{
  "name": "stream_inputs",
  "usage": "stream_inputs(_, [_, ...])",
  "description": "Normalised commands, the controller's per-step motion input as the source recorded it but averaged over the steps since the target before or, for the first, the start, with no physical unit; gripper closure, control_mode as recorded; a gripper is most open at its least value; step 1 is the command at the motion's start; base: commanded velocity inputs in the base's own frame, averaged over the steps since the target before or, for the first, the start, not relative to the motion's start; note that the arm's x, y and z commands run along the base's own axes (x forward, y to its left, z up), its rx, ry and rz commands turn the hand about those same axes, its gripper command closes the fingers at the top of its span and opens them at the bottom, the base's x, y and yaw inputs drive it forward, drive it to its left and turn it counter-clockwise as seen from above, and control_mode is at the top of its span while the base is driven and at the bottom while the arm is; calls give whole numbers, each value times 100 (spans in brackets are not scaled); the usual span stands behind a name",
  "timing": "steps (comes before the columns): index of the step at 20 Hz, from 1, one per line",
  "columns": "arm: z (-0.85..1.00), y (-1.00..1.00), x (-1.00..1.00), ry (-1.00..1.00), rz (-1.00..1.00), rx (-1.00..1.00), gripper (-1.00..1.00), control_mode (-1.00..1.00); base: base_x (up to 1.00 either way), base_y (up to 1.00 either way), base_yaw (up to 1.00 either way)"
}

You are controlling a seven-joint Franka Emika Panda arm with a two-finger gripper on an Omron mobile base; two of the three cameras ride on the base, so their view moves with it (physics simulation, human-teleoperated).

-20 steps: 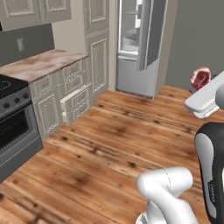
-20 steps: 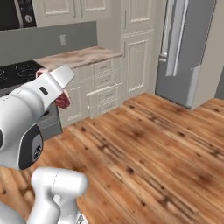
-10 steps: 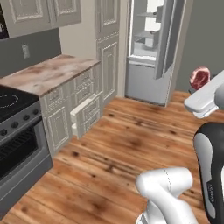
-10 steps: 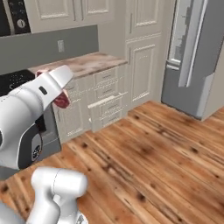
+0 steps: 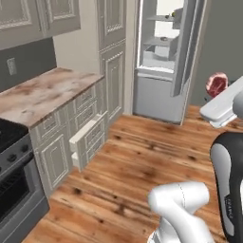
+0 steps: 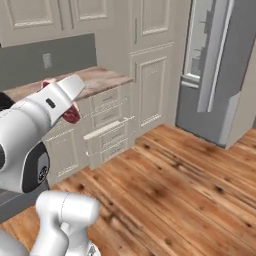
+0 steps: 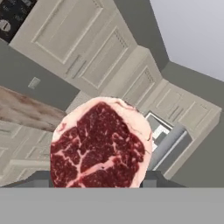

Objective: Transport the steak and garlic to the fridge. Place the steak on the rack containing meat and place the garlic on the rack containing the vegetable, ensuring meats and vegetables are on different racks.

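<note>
The steak (image 7: pixel 99 144), a round red slab with a pale fat rim, stands up between my gripper's fingers and hides their tips in the hand view. My gripper (image 7: pixel 99 180) is shut on it. The steak (image 5: pixel 217 84) also shows held high at the end of the white arm, right of the fridge, and again as a red patch (image 6: pixel 70 114) behind the forearm. The fridge (image 5: pixel 163 57) stands ahead with its door swung open and white shelves showing. It also shows at the right (image 6: pixel 215 75). The garlic is out of view.
A marble counter (image 5: pixel 42 92) over cream cabinets runs along the left, with one drawer (image 5: pixel 88 137) pulled out into the room. A dark stove (image 5: pixel 12 185) sits at the near left. Wooden floor (image 5: pixel 142 156) stretches from the base to the fridge.
The whole picture has shifted: the base has driven forward, so the fridge and cabinets look larger and nearer. The steak stays in the gripper as before.
</note>
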Motion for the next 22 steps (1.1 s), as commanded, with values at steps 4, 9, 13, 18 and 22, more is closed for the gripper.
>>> stream_inputs(4, [0, 0, 0, 0, 0, 0, 100, 100, 92, 35, -51])
stream_inputs(9, [0, 0, 0, 0, 0, 0, 100, 100, 78, 65, -56])
stream_inputs(13, [0, 0, 0, 0, 0, 0, 100, 100, 58, 100, -48])
stream_inputs(18, [0, 0, 0, 0, 0, 0, 100, 100, 50, 100, -46])
stream_inputs(22, [0, 0, 0, 0, 0, 0, 100, 100, 50, 94, -44])
